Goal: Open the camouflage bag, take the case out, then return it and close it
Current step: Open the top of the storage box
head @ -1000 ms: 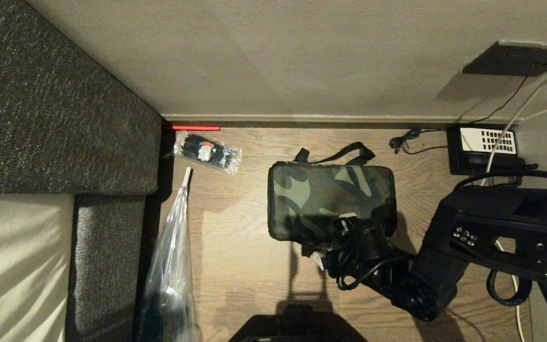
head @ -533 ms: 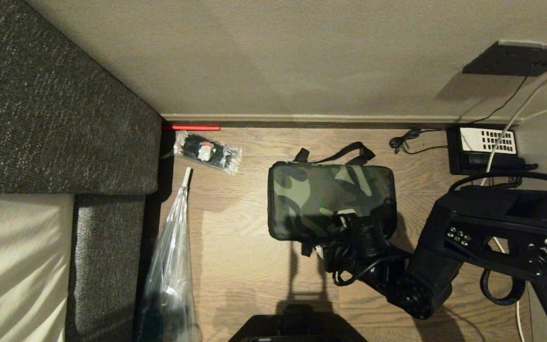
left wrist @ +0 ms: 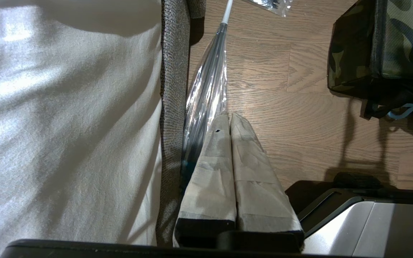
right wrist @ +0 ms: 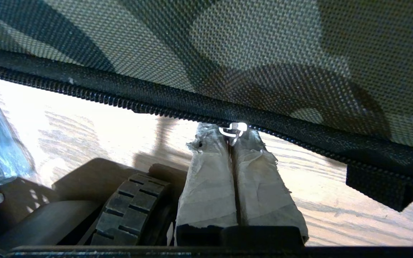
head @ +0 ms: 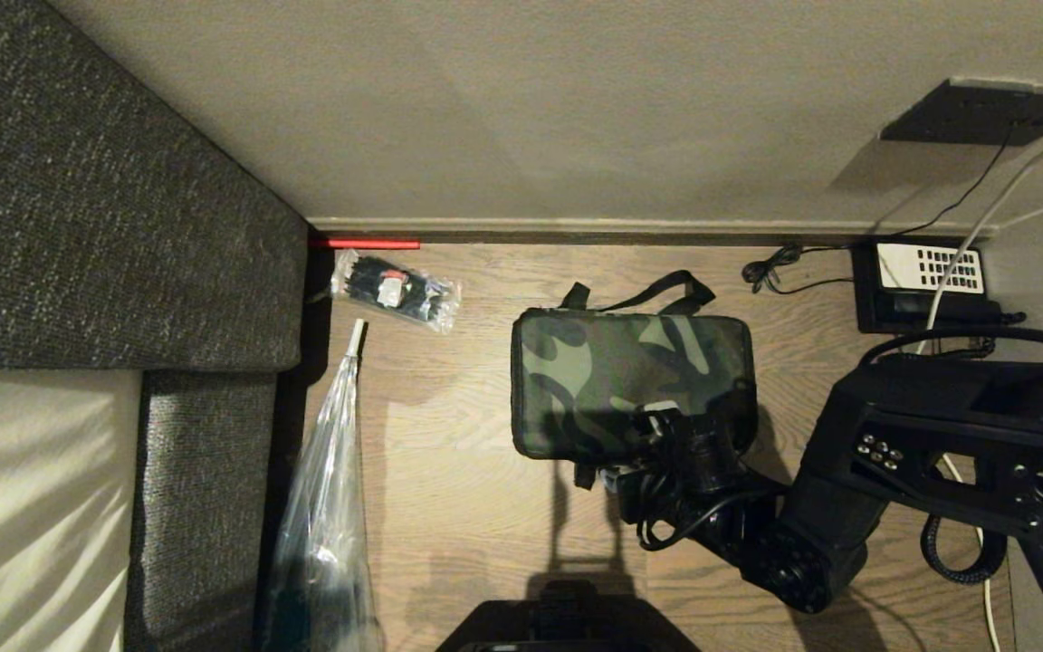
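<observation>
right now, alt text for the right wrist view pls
The right end effector is shut on a small metal zipper pull at the black zipper of the closed camouflage bag, above a wooden floor.

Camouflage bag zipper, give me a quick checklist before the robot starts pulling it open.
1. Right end effector shut on the small metal zipper pull: ok, taped fingers pinch it.
2. Black zipper track fully closed along the visible stretch: ok.
3. Boxy green camouflage fabric bag resting flat on the wooden floor: ok.
4. Black carry strap clear of the zipper: ok, it lies behind the bag.
5. Left end effector parked away from the bag, shut and empty: ok.
6. Whether the bag will stay put when pulled: cannot tell.
</observation>
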`<state>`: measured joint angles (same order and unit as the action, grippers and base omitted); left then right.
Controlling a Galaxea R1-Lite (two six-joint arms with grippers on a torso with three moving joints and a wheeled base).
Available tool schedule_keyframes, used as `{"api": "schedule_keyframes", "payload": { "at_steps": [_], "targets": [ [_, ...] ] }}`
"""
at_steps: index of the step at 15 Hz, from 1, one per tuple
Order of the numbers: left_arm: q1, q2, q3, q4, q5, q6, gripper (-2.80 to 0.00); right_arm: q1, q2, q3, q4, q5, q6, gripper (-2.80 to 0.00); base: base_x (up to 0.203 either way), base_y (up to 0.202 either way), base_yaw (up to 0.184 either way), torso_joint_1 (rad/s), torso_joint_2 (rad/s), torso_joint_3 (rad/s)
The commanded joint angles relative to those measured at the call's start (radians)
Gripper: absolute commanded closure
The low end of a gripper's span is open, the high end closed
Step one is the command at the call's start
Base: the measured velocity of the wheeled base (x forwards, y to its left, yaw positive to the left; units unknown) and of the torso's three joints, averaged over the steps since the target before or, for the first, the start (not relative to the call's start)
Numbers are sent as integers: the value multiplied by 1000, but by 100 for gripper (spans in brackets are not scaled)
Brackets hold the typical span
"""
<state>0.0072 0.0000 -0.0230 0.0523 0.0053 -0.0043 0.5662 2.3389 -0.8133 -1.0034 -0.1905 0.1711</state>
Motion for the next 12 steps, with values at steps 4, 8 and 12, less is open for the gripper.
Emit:
{"api": "schedule_keyframes", "payload": {
  "at_steps": [4, 8, 12],
  "targets": [
    [0, 0, 0, 0, 0, 0, 0, 0, -36, 52, -1, 7, -21, 0, 0, 0, 0, 0, 0, 0],
    [0, 0, 0, 0, -1, 0, 0, 0, -90, 123, 12, 16, -74, 0, 0, 0, 0, 0, 0, 0],
    [0, 0, 0, 1, -1, 0, 0, -9, -102, 132, 12, 13, -131, 0, 0, 0, 0, 0, 0, 0]
  ]
}}
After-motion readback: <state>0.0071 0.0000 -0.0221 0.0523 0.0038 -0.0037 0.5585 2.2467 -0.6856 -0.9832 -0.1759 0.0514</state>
